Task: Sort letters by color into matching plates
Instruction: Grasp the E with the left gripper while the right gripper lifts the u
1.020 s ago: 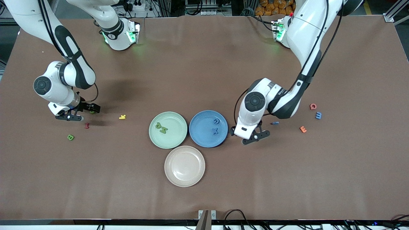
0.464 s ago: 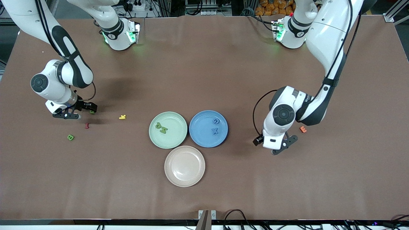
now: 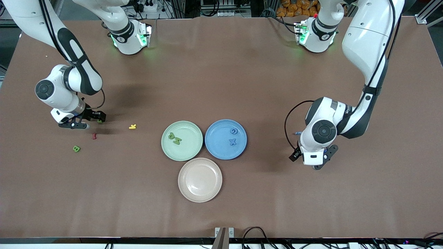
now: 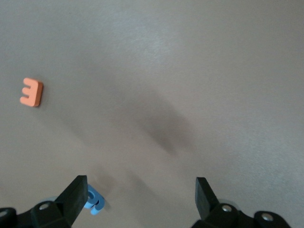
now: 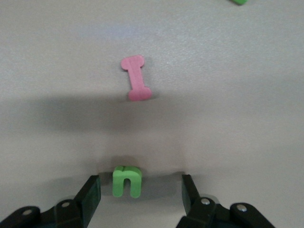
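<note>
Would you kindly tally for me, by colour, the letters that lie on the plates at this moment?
Green letters, on the green plate: 2
Blue letters, on the blue plate: 2
Letters of any colour on the cream plate: 0
Total: 4

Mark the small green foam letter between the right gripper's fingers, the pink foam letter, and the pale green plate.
Small green foam letter (image 5: 127, 181), right wrist view, its middle.
Pink foam letter (image 5: 136, 78), right wrist view, its stem.
Pale green round plate (image 3: 190, 150), front view, bare inner surface.

Both arms reach low over the table, right hand (image 5: 140, 190) and left hand (image 4: 140, 194) with fingers spread.
</note>
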### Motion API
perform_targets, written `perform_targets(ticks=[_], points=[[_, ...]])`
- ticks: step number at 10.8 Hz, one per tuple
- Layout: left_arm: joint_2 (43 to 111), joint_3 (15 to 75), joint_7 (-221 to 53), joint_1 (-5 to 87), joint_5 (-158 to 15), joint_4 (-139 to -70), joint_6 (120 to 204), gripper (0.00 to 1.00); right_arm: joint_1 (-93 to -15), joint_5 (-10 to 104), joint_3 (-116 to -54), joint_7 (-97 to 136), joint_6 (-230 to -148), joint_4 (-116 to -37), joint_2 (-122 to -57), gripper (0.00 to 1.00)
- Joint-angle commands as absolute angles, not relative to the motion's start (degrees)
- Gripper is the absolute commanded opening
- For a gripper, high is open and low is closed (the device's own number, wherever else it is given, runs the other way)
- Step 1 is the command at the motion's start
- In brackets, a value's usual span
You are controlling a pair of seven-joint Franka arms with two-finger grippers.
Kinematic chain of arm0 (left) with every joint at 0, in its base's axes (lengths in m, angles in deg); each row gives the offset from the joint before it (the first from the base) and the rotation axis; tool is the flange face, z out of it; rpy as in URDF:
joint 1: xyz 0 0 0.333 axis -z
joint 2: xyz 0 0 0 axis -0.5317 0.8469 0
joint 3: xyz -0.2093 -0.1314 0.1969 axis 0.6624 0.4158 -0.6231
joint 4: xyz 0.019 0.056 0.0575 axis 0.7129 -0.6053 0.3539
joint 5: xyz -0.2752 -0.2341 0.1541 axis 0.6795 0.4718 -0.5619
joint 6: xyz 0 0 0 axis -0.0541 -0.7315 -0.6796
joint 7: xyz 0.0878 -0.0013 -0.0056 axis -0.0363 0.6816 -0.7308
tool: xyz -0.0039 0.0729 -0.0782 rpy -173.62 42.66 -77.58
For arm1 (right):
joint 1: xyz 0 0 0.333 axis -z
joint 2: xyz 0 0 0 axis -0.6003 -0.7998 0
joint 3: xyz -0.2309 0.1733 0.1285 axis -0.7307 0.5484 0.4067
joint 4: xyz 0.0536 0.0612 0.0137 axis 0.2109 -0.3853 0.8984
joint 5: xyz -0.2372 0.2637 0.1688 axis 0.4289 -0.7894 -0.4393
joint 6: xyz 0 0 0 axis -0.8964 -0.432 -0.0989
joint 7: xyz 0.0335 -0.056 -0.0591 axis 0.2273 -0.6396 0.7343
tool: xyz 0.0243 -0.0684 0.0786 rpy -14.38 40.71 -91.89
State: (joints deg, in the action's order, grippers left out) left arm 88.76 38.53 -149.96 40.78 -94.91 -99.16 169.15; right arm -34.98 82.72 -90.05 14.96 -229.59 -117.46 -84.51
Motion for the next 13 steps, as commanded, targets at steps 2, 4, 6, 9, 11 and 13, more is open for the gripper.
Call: perform_targets(ticks=[2,4,6,9,11,13], points=[[87.58,39.04,-157.32,40.12,-93.86,-99.60,167.40,1.00,-33.55,83.43,-88.51,14.45,-231.16,-118.63,-84.37,0.70],[87.49,39.73,-158.21,37.94,-93.67,-99.77,167.40,1.00,-33.55,83.43,-88.51,14.45,-231.16,-119.06,-84.37,0.66],[88.19,39.92,-161.27,37.57,-93.50,-100.56,167.75,1.00,-33.46,83.43,-88.51,14.45,-231.08,-119.42,-84.28,0.64],[84.68,39.04,-163.91,36.86,-89.91,-105.92,169.24,1.00,-33.46,83.43,-88.51,14.45,-231.08,-119.51,-84.19,0.57],[83.80,38.07,-168.47,37.57,-89.54,-107.85,170.90,1.00,-33.46,83.43,-88.51,14.45,-231.08,-119.51,-84.19,0.54],[80.39,38.07,-171.91,37.57,-89.54,-111.88,172.40,1.00,-33.46,83.43,-88.51,14.46,-231.08,-119.51,-84.11,0.49]])
